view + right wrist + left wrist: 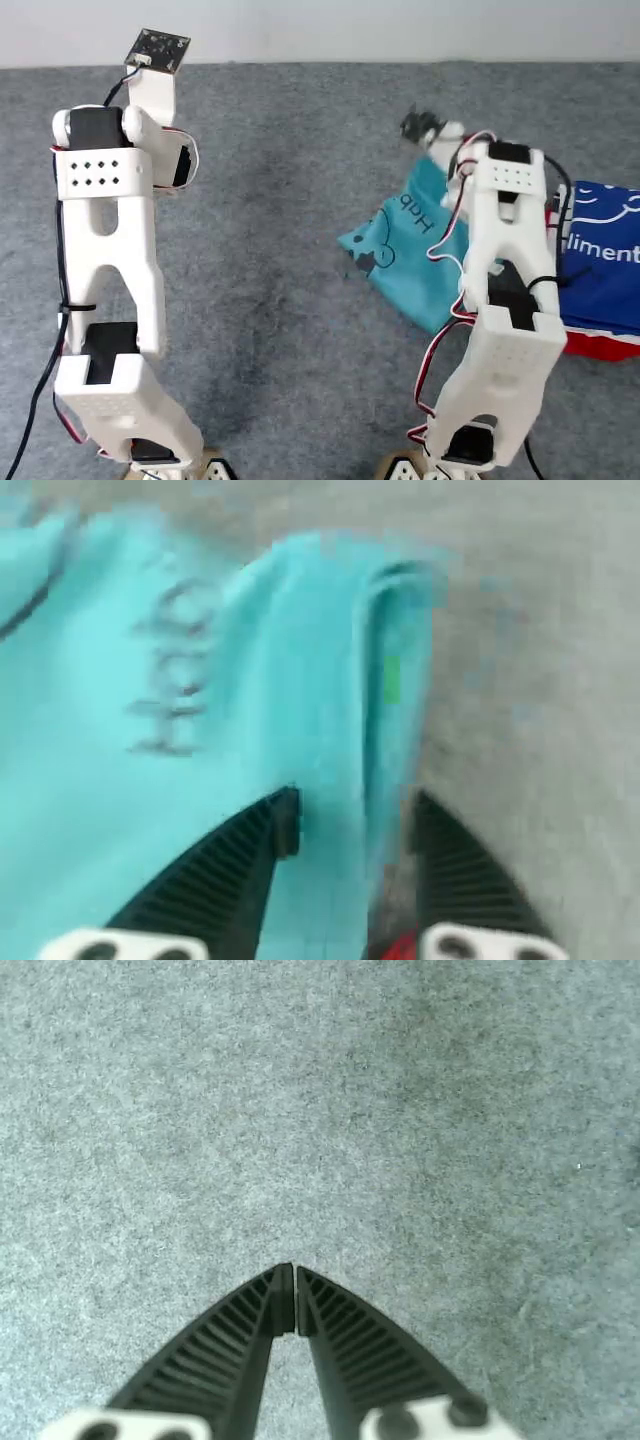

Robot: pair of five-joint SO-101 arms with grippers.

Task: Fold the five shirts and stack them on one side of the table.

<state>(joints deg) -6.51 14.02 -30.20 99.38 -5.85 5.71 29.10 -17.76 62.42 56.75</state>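
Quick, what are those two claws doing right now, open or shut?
Left claw: shut, empty.
Right claw: open, astride an edge of the teal shirt.

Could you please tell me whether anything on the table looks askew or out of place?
The teal shirt lies diagonally and rumpled, out of line with the blue shirt lying on the red shirt beside it. The right gripper stands open astride one raised fold.

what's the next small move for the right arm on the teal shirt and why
Probably shut the right end effector on the teal shirt: its jaws stand open with a fold of the cloth between them, and the shirt lies rumpled beside the blue shirt, not yet stacked.
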